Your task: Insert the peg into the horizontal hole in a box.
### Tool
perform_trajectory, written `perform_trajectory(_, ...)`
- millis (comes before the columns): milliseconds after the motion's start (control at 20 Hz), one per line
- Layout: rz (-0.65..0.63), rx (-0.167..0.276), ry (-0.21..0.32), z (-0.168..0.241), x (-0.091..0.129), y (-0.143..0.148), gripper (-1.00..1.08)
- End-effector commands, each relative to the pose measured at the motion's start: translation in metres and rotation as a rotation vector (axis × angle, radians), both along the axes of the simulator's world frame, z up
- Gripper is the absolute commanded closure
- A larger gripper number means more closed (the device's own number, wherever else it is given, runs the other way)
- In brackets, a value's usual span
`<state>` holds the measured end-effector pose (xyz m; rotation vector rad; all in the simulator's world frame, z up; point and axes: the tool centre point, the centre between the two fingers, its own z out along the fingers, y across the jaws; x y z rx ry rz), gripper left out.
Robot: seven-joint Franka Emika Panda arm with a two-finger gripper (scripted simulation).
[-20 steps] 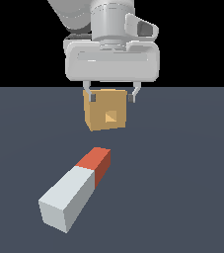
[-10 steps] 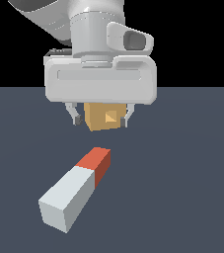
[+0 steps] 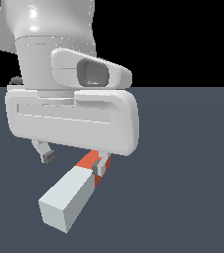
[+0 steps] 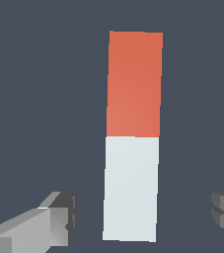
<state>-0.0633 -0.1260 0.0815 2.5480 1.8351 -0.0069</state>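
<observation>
The peg (image 3: 68, 195) lies flat on the dark floor, pale grey-white with a red-orange far end (image 3: 91, 161). In the wrist view the peg (image 4: 132, 168) runs lengthwise between the two fingers (image 4: 54, 217), which stand wide apart on either side of its white end. My gripper (image 3: 74, 160) is open and empty, hovering just above the peg near where red meets white. The box and its hole are hidden behind the gripper body in the exterior view and out of the wrist view.
The large white gripper body (image 3: 71, 121) fills the upper middle of the exterior view. The dark blue-grey floor (image 3: 182, 188) spreads all around the peg.
The gripper has moved toward the camera and down, from over the box to just above the peg. It now hides the box. The peg has not moved.
</observation>
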Motion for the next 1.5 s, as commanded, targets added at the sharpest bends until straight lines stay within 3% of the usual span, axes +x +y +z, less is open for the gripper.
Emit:
perform_trajectory(0,-0.022,0.001,-0.002,-0.006,-0.005,-0.007,-0.92)
perform_trajectory(400,-0.030,0.002,-0.001,-0.012,-0.008,-0.010,-0.92)
perform_trajectory(1150,-0.032,0.004,-0.002,-0.060,-0.008,-0.010,-0.92)
perform_trajectory(1200,-0.032,0.004,-0.002,-0.060,-0.008,-0.010,1.08)
perform_trajectory(1450,-0.032,0.004,-0.002,-0.060,-0.008,-0.010,1.08)
